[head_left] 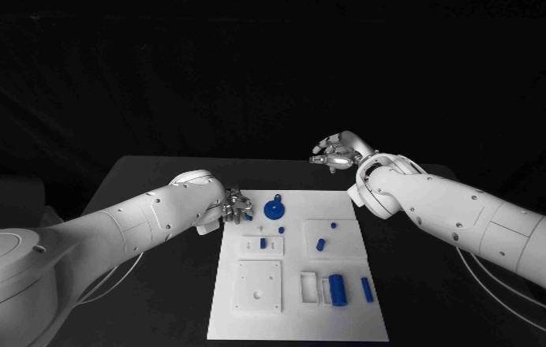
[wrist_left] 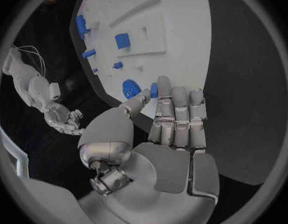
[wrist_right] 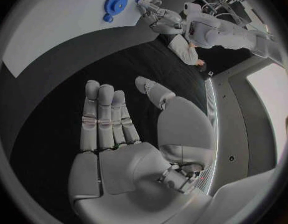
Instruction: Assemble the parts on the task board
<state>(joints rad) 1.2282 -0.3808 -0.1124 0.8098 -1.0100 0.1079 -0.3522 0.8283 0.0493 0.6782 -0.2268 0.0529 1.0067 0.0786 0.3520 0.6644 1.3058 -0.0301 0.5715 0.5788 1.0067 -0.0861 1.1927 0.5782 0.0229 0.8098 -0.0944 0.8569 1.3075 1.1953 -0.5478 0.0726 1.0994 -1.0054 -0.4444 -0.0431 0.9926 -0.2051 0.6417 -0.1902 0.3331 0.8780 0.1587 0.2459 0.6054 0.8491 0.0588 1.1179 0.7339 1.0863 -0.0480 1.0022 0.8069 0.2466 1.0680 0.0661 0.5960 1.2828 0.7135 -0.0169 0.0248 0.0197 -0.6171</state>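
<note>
The white task board (head_left: pixel 298 319) lies in the middle of the black table. My left hand (head_left: pixel 236 206) hovers at its far left corner and pinches a small blue peg (wrist_left: pixel 153 90) between thumb and a finger, the other fingers (wrist_left: pixel 180 115) straight. Just beside it a round blue gear (head_left: pixel 273 207) lies on the board (wrist_left: pixel 175 40). My right hand (head_left: pixel 337 151) hangs over bare table beyond the board's far right corner, fingers (wrist_right: pixel 104 115) spread and holding nothing. The right wrist view shows the gear (wrist_right: pixel 114 4) and the left hand (wrist_right: pixel 157 15) with the peg (wrist_right: pixel 139 0).
Nearer me on the board lie small blue pegs (head_left: pixel 321 244), a blue piece in a white block (head_left: pixel 263 244), a blue cylinder (head_left: pixel 338 290), a blue bar (head_left: pixel 366 288) and a white square block (head_left: pixel 258 286). Black table (head_left: pixel 148 175) surrounds the board.
</note>
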